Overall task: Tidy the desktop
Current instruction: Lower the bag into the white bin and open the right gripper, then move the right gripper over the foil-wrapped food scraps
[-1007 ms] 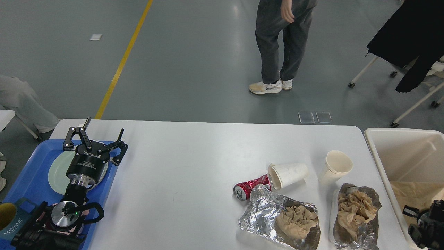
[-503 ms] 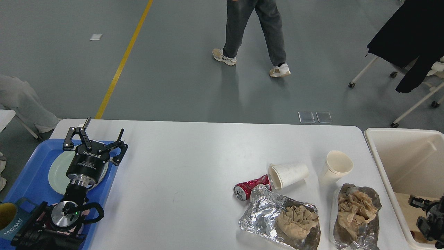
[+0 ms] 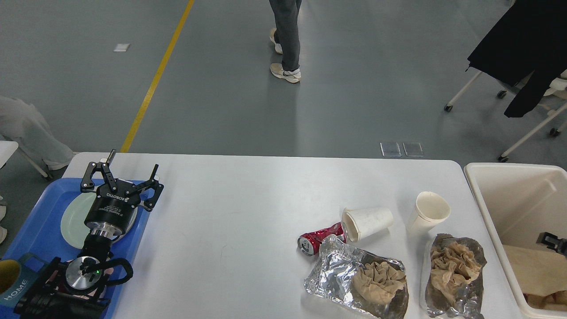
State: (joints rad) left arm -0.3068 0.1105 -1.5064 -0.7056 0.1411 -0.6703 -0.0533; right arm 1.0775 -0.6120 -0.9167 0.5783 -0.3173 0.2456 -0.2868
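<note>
The desktop (image 3: 248, 212) fills the lower middle of the head view, white w/ rounded corners, far edge toward the grey floor. Near its right edge: an upright paper cup (image 3: 427, 213), a 2nd paper cup (image 3: 366, 223) tipped on its side just left of it, its mouth touching a crushed red can (image 3: 320, 238). Toward the near right corner, 2 foil sheets, each holding crumpled brown paper: the left foil (image 3: 336, 270) touching the can, the right foil (image 3: 456, 277) just below the upright cup. At the left edge a blue tray (image 3: 40, 230) overlaps the desktop, w/ a pale green plate (image 3: 73, 219) on it and a HOME mug (image 3: 13, 283) at the near left corner. Left gripper (image 3: 119, 175) sits above the tray & plate by the far left corner, jaws spread wide, holding nothing, well apart from the clutter. Off the right edge stands a cream bin (image 3: 496, 186) w/ brown paper inside; only a small dark bit of the right gripper (image 3: 551, 241) shows over it, jaw state can't be told.
</note>
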